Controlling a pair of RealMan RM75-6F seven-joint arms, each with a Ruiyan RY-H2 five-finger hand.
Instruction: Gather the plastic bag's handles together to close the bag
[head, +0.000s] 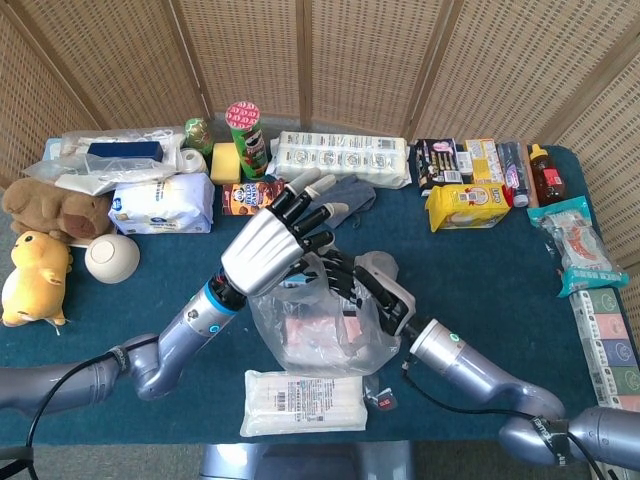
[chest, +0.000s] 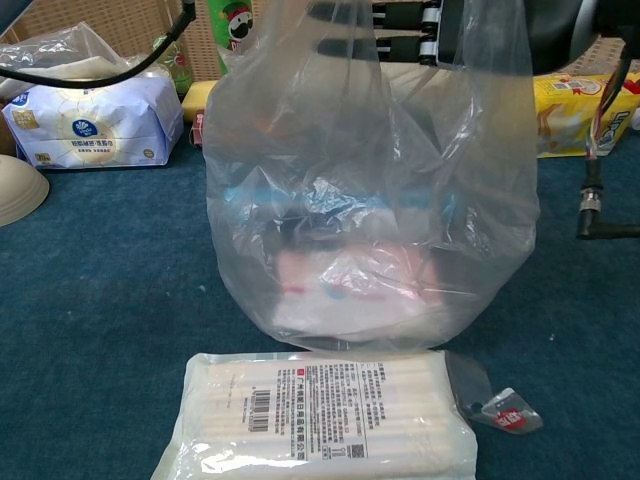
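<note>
The clear plastic bag (head: 320, 335) stands mid-table with a pink packet and other items inside. In the chest view the bag (chest: 370, 220) fills the middle and its upper plastic rises to the top edge. My left hand (head: 268, 255), silver-backed, hovers over the bag's far left side with its fingers spread and the bag's rim in its grip. My right hand (head: 362, 285) reaches leftward beneath it with straight black fingers. In the chest view the right hand (chest: 440, 25) sits at the bag's top with plastic draped around its fingers. The handles themselves are hard to make out.
A white wrapped packet (chest: 320, 415) lies right in front of the bag, with a small sachet (chest: 505, 412) beside it. A tissue pack (head: 160, 205), bowl (head: 112, 257), chips can (head: 245, 135) and snack packs (head: 465, 205) line the back. A cable (chest: 590, 190) hangs at right.
</note>
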